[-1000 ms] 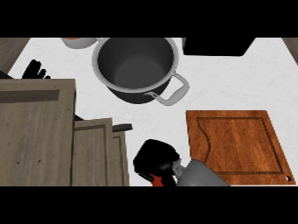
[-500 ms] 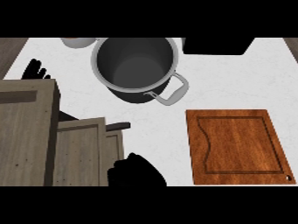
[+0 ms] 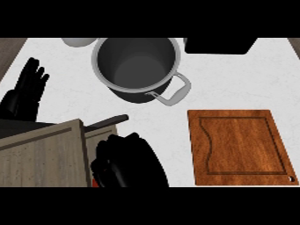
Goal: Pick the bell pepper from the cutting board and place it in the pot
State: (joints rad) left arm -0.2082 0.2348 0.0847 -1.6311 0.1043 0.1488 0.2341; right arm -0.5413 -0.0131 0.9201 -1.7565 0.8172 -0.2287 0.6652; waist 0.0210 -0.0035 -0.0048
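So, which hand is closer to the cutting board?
The right hand, at the lower edge just left of the cutting board; the left hand rests open at the far left.

Kitchen: pot (image 3: 136,66) and cutting board (image 3: 239,147) on white counter (image 3: 243,83).

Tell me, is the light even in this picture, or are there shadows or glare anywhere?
Head view: soft, even light, no glare on the white counter or the cutting board; the pot is darker grey inside than at its rim; the right robot hand is a black mass hiding all but a red sliver of the bell pepper; nothing looks blurred.
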